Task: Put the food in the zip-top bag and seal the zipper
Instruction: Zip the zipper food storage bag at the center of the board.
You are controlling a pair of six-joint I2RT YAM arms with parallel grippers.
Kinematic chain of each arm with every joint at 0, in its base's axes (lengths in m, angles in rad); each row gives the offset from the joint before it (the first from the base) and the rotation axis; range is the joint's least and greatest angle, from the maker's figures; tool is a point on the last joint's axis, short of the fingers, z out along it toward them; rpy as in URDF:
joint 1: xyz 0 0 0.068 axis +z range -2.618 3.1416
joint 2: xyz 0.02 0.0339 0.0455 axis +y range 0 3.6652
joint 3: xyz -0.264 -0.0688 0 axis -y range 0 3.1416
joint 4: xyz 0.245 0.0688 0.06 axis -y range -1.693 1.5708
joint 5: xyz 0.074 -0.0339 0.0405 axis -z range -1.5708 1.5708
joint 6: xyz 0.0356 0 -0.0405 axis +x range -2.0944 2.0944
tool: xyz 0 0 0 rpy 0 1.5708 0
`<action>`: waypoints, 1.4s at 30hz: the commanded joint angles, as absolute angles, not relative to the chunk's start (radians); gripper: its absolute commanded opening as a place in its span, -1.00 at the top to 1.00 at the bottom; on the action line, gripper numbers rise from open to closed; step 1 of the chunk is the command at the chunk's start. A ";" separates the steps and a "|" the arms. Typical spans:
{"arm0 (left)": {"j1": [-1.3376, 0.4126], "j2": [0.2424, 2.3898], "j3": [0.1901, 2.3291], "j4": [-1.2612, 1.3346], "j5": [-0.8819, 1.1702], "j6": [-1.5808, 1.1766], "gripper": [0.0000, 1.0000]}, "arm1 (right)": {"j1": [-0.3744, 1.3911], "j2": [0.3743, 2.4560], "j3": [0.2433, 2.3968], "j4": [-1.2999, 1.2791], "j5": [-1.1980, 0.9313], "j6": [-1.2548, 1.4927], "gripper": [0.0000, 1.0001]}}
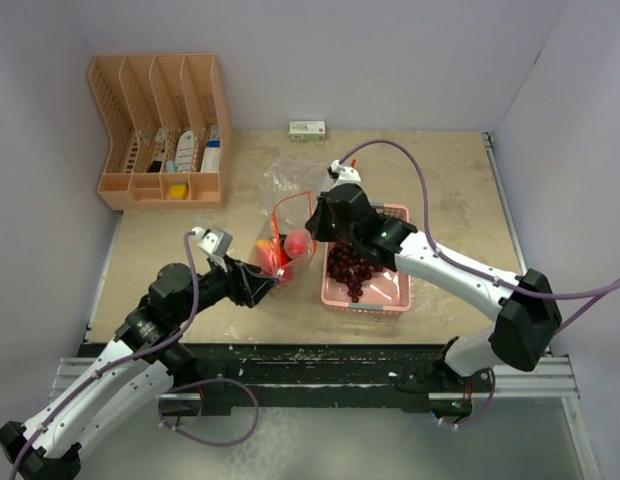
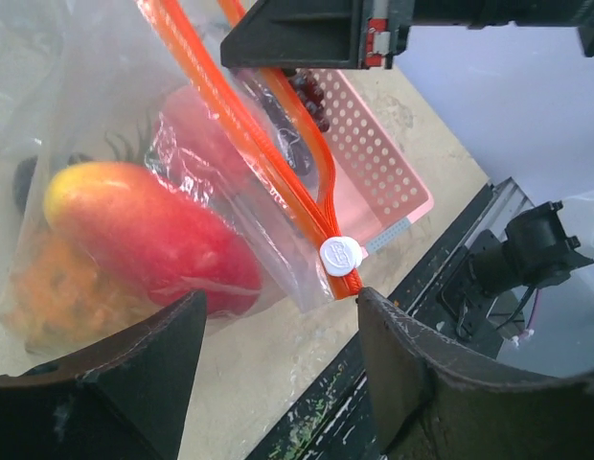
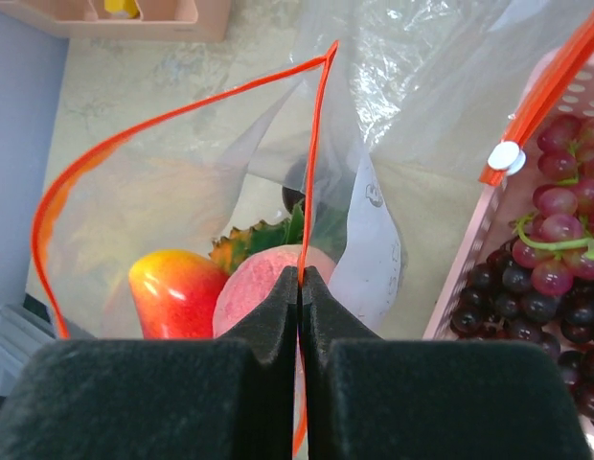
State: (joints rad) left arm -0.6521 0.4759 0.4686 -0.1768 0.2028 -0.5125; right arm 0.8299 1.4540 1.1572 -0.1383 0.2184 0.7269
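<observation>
The clear zip-top bag with an orange zipper stands open mid-table. Inside lie a red-yellow fruit, a pink peach and the orange pineapple with green leaves. My right gripper is shut on the bag's orange rim and holds it up. My left gripper is open at the bag's near corner, its right finger just below the white zipper slider. Dark purple grape bunches lie in the pink tray.
A peach-coloured organiser with small items stands at the back left. A small white-green box lies at the back wall. The table's near edge and a black rail run below the arms.
</observation>
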 commanded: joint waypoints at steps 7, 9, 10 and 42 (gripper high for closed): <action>-0.652 0.434 0.443 -0.016 0.211 -0.474 -0.43 | 0.824 1.487 1.249 -0.130 0.196 0.730 1.00; -0.652 0.420 0.441 -0.008 0.214 -0.466 -0.43 | 0.824 1.494 1.265 -0.135 0.200 0.729 1.00; -0.652 0.412 0.440 -0.008 0.215 -0.460 -0.43 | 0.824 1.496 1.271 -0.135 0.202 0.729 1.00; -0.710 0.508 0.387 0.100 -0.007 -0.312 -0.11 | 0.815 1.589 1.442 -0.147 0.170 0.715 1.00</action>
